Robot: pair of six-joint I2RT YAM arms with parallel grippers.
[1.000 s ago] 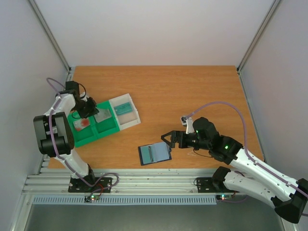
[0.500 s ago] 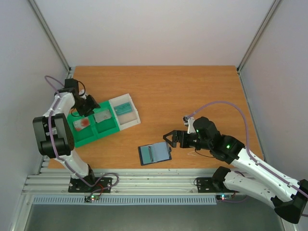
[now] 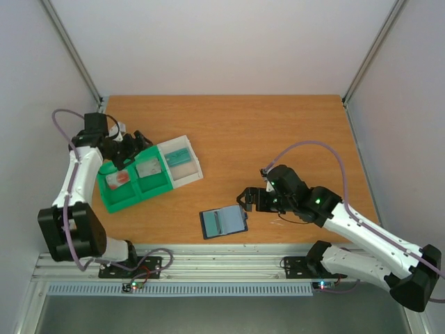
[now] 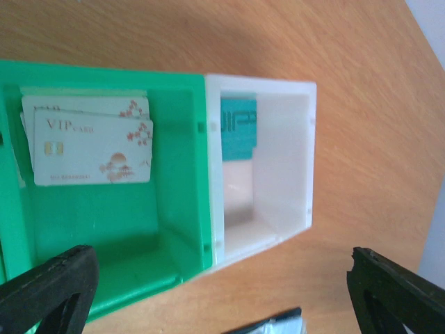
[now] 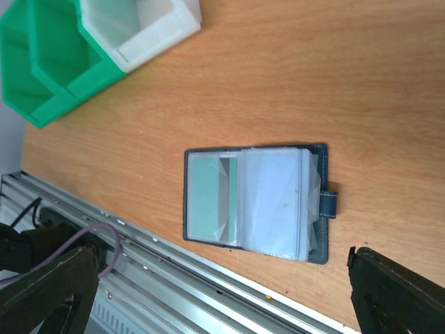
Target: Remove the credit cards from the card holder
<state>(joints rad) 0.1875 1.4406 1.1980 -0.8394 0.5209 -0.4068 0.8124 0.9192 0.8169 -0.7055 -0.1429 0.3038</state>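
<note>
The card holder [image 3: 224,222] lies open near the table's front edge, its clear sleeves [image 5: 278,198] up and a teal credit card [image 5: 207,198] in its left pocket. My right gripper [image 3: 247,200] hovers open just right of the holder; in the right wrist view both fingers [image 5: 400,292] stand wide with nothing between them. My left gripper [image 3: 131,147] is open and empty above the green bin [image 3: 132,191]. Whitish VIP credit cards [image 4: 90,146] lie in that bin. Another teal card [image 4: 238,129] lies in the white bin [image 4: 278,209].
The green bin and white bin [image 3: 179,161] stand side by side at the left of the table. A pale card with a red mark [image 3: 119,179] lies in the green bin's near compartment. A metal rail [image 5: 174,271] runs along the table's front edge.
My left gripper has opened and drawn back up over the green bin. The right arm has edged slightly left toward the card holder, still open.
</note>
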